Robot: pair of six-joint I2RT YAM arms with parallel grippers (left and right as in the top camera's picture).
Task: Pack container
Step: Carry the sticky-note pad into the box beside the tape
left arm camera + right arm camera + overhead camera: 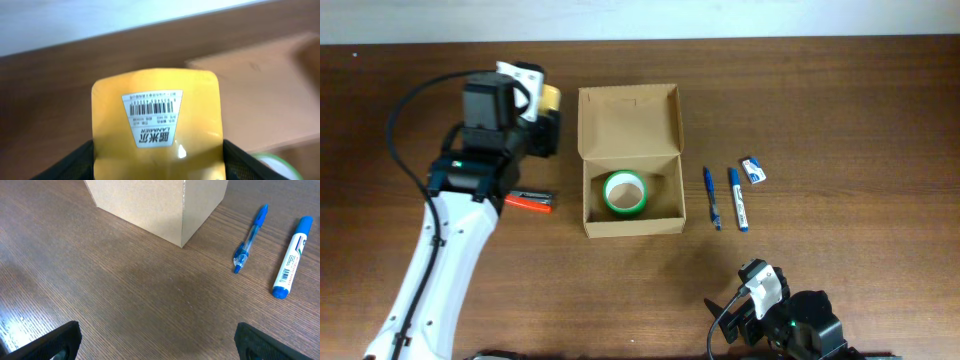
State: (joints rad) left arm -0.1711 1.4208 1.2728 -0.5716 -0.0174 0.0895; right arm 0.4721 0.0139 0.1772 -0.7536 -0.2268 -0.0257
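Observation:
The tan cardboard container [631, 165] stands open at the table's middle, lid flap folded back, with a green tape roll [624, 192] inside. My left gripper [538, 118] is just left of the container's lid and is shut on a small yellow box [159, 125] with a barcode label. The container's flap [260, 85] and the tape roll [277, 167] show at the right of the left wrist view. My right gripper [157, 340] is open and empty over bare table near the front edge, short of the container's corner [160, 205].
A blue pen [711, 197], a blue marker [737, 198] and a small white-blue eraser [753, 169] lie right of the container. An orange-red tool [530, 201] lies left of it. The pen [250, 237] and marker [292, 255] also show in the right wrist view.

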